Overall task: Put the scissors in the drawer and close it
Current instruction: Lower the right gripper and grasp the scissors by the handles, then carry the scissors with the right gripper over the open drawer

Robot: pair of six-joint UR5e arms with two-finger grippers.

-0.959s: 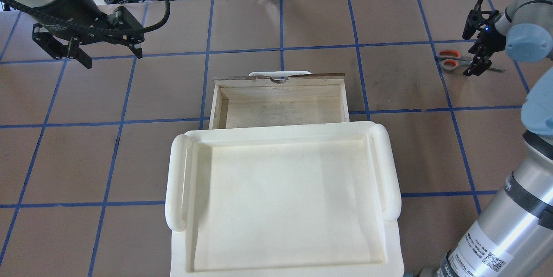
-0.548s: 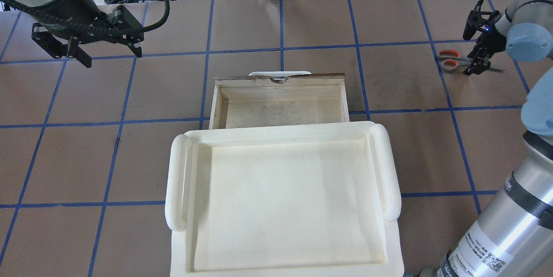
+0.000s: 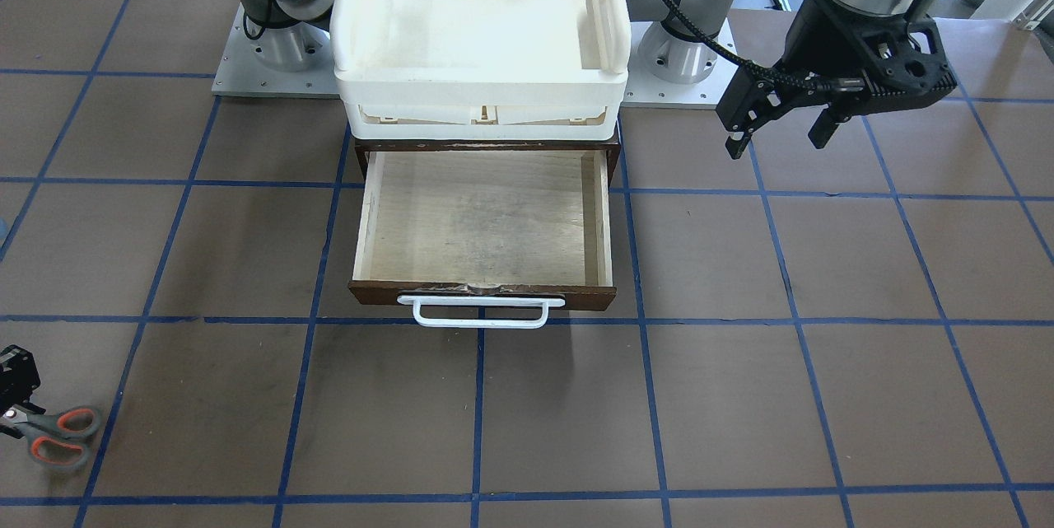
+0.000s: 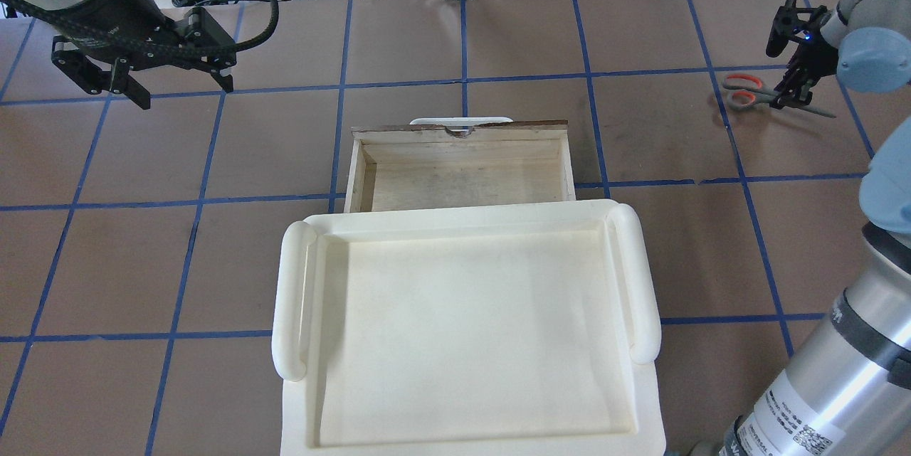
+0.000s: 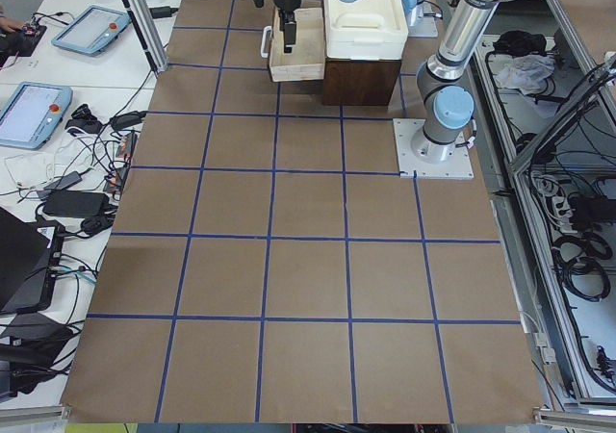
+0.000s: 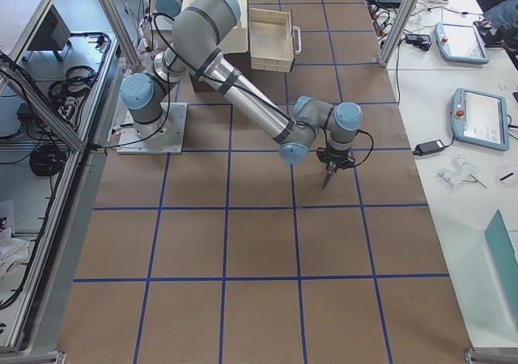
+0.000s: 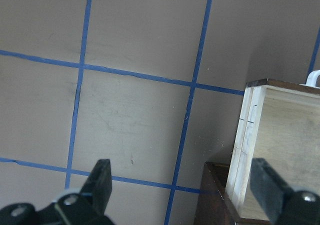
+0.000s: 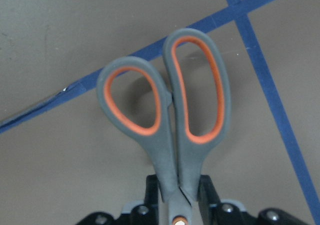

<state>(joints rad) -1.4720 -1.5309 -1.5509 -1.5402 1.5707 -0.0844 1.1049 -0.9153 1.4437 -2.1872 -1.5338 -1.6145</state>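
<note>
Right hand (image 8: pixel 179 196) grasps the scissors (image 8: pixel 172 152): its two black fingers (image 8: pixel 151 189) press the grey shank from both sides, just behind the orange-lined loops. Left hand (image 3: pixel 776 142) hangs released, fingers spread wide, above bare bench off the drawer's (image 3: pixel 486 215) left side.

Brown paper covers the bench (image 3: pixel 741 396), ruled into large squares by blue tape (image 3: pixel 643 396). The drawer stands pulled out of a dark brown cabinet (image 5: pixel 361 79), its pale plywood floor bare and its white handle (image 3: pixel 482 312) facing away from the robot. A white tray (image 3: pixel 482 85) sits on top of the cabinet. The scissors are well apart from the drawer, off to its right and a little past its front. Their loops point toward the drawer and their blades away from it. Whether they rest on the paper or sit just above it I cannot tell. White side tables beyond the drawer's front carry control tablets (image 5: pixel 91 29), chargers and cables.

The right wrist view shows the grip most closely. The front-facing view catches just the loops and a corner of that hand at its edge, while the overhead view shows the whole scissors, blades included. The left wrist view shows the drawer's layered side wall (image 7: pixel 245 150) next to the cabinet's corner. The right-end view shows the right arm stretched far out from the drawer, hand pointing straight down.
</note>
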